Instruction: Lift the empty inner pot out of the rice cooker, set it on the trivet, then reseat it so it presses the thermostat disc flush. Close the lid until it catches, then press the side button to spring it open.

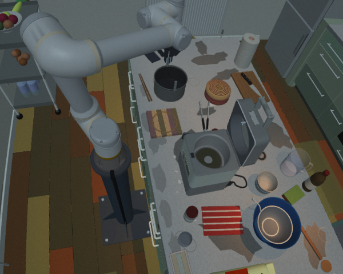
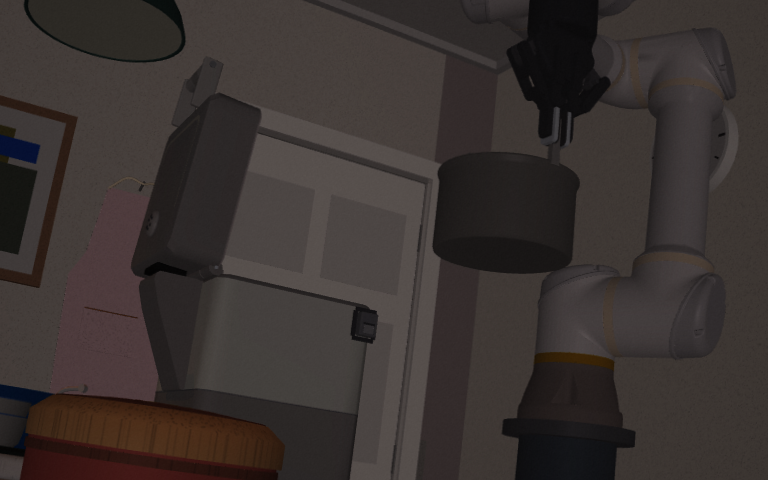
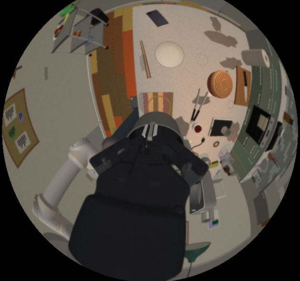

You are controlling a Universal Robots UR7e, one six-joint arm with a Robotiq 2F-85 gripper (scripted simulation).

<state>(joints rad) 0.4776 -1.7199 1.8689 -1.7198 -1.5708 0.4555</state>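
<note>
My gripper (image 1: 167,60) (image 2: 556,138) (image 3: 149,132) is closed on the rim of the dark inner pot (image 1: 170,83) (image 2: 506,210). I carry the pot in the air, upright and empty, above the far left part of the counter. The rice cooker (image 1: 208,160) (image 2: 257,333) stands mid-counter with its lid (image 1: 245,134) raised. Its well is empty and the round thermostat disc (image 1: 208,159) shows at the bottom. A dark side button (image 2: 364,324) sits on its body. The striped trivet (image 1: 163,122) (image 3: 156,102) lies flat between the pot and the cooker, near the counter's left edge.
The counter's left edge with white rail brackets (image 1: 136,118) runs near the trivet. Chopsticks (image 1: 145,87), tongs (image 1: 204,116), a round woven box (image 1: 218,91), a cutting board with a knife (image 1: 248,84) and a paper towel roll (image 1: 247,50) lie around. Bowls (image 1: 276,222) sit nearer.
</note>
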